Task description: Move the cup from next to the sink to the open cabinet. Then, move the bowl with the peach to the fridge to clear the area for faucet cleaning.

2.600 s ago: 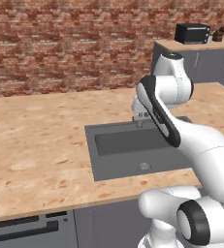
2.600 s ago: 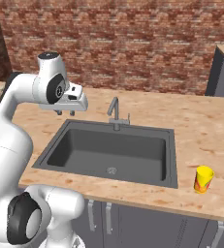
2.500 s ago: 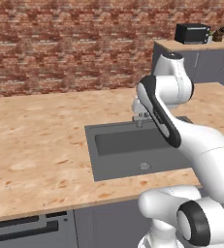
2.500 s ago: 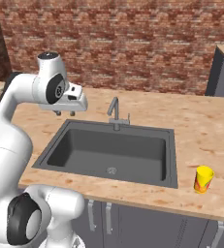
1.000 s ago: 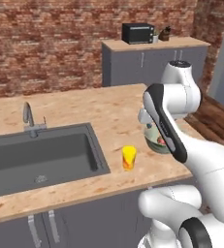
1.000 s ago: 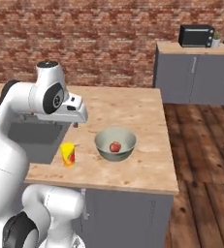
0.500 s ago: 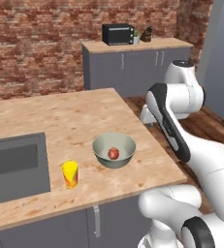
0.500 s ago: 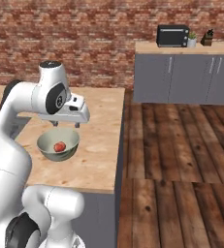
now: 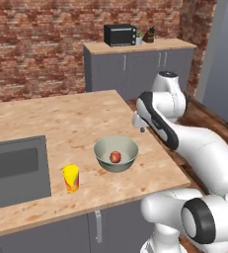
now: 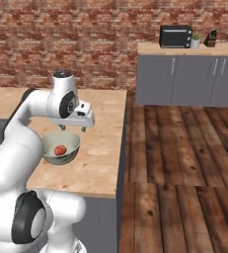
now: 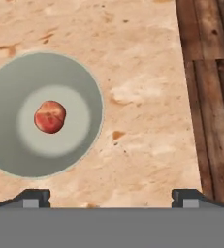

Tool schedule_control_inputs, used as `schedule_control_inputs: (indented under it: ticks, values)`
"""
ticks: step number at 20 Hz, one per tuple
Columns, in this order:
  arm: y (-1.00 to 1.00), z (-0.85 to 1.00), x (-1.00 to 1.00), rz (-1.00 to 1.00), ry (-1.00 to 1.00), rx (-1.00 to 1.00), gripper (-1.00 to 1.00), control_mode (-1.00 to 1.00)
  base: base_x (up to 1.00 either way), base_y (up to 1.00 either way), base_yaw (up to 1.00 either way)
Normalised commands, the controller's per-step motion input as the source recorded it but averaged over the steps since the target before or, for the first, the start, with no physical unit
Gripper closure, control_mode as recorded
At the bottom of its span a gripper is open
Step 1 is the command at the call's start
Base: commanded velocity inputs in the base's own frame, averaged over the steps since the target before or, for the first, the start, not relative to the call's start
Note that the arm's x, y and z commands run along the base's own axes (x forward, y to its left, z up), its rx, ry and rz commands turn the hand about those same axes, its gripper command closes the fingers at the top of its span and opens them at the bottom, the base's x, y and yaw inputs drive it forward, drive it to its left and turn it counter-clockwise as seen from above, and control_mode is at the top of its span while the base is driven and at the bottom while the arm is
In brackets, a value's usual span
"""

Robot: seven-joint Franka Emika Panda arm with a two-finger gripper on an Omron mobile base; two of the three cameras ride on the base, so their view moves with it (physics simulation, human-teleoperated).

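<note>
Above the right end of the pale wood-grain desk (image 9: 61, 118), the end effector (image 10: 72, 127) hangs with its jaws spread wide apart, gripping nothing and touching nothing. In the hand view its two dark fingertips (image 11: 35, 196) rise at the bottom edge, far apart, with bare desk surface between them and the bowl (image 11: 40, 160) off to one side of that gap. The bowl, wide, shallow and pale grey-white, sits on the desk near its front corner, and the peach (image 9: 115, 157) lies at the bottom of it, roughly in the middle. In the right base view the end effector is above the far rim of the bowl, clear of it. The cup (image 9: 71, 178), a small yellow tumbler with a red-orange mark, stands upright on the desk between the bowl and the sink (image 9: 17, 170), close to the basin's right edge but apart from both. Beyond the desk's end, dark wooden floor (image 10: 184, 158) runs to grey cabinets (image 10: 189, 79) carrying a black microwave (image 10: 175, 36) against the brick wall (image 9: 41, 44).
</note>
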Motion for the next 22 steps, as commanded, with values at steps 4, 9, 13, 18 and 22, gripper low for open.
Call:
schedule_control_inputs:
  ticks: [4,9,13,18,22]
  values:
    - [0.23,-0.71,0.54,0.00,0.16,0.01,-1.00,-1.00,0.00,0.00,0.00]
    - [0.04,-0.74,0.33,0.00,0.17,0.13,-1.00,-1.00,0.00,0.00,0.00]
    - [0.00,-0.52,0.08,0.00,0.05,0.17,-1.00,-1.00,0.00,0.00,0.00]
    - [0.00,-0.34,0.02,0.00,0.00,0.13,-1.00,-1.00,0.00,0.00,0.00]
    - [0.00,-0.27,0.36,0.00,0.00,0.00,-1.00,-1.00,0.00,0.00,0.00]
